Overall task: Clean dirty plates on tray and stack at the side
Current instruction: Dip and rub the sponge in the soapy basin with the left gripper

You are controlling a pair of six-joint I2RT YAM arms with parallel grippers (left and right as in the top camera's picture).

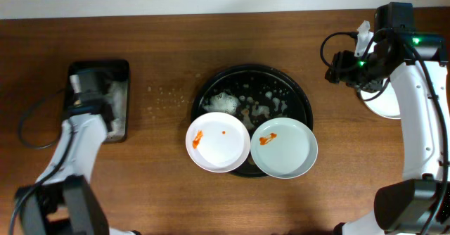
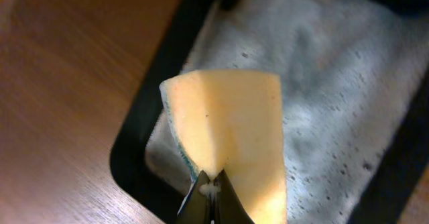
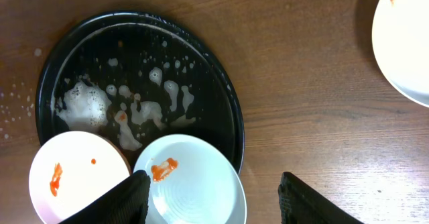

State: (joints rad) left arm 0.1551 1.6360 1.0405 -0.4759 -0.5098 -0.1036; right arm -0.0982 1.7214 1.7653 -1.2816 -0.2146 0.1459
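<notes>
In left gripper (image 2: 213,185), yellow sponge (image 2: 228,127)

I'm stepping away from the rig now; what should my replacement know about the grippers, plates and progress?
Left gripper shut on the yellow sponge, above the black tub.
Right gripper open, empty, right of the tray.
Two smeared plates sit on the tray's front rim; third plate lies on the table at right, one tiny orange speck.
Done: one plate off the tray. Left: wipe both smeared plates, stack them.
</notes>
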